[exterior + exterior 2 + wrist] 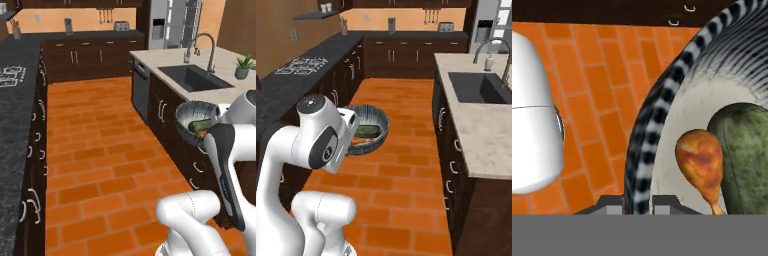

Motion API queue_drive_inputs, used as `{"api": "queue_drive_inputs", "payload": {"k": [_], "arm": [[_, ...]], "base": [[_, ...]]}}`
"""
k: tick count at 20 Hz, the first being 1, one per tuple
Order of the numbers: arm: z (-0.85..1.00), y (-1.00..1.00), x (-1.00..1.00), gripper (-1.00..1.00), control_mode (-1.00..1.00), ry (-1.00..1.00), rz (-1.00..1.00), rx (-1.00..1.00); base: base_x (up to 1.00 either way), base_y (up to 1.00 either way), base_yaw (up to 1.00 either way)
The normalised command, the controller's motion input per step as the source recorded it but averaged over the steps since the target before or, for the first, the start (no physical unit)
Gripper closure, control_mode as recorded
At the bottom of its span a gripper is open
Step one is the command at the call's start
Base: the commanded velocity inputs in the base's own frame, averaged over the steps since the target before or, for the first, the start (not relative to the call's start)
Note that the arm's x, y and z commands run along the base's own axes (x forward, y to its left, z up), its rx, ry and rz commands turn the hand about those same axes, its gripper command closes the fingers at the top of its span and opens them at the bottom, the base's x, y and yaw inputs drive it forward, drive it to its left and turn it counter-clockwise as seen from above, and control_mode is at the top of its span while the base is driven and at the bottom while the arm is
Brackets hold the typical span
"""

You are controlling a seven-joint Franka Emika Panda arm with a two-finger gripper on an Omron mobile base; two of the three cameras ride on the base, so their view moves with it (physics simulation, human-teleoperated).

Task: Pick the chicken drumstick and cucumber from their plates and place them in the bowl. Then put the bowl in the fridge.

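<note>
both cucumber [744,155] and golden drumstick [701,162] lie in the ribbed grey bowl [662,115]; tool [638,200] clamped on its rim.

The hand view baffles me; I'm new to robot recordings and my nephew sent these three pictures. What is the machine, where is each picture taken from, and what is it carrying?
This is a white robot arm on a driving base in a rendered kitchen. Two pictures come from cameras on the base, behind the arm to its left and right, looking forward over the brick floor. The third comes from a camera on the hand, looking along its pincer.

The pincer is shut on the rim of a dark grey bowl, held up over the floor between the cabinets. Inside lie a chicken drumstick and a cucumber, side by side.

On the pale counter are a sink, a faucet and a potted plant. The fridge stands at the far end.
</note>
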Motion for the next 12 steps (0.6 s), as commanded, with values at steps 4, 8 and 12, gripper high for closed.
{"api": "queue_drive_inputs", "payload": {"k": [4,8,12], "arm": [[0.00,0.00,0.00,1.00,1.00,0.00,0.00,0.00],[0.00,0.00,0.00,1.00,1.00,0.00,0.00,0.00],[0.00,0.00,0.00,1.00,1.00,0.00,0.00,0.00]], "base": [[1.00,0.72,0.07],[1.00,0.12,0.46],[1.00,0.02,0.42]]}}
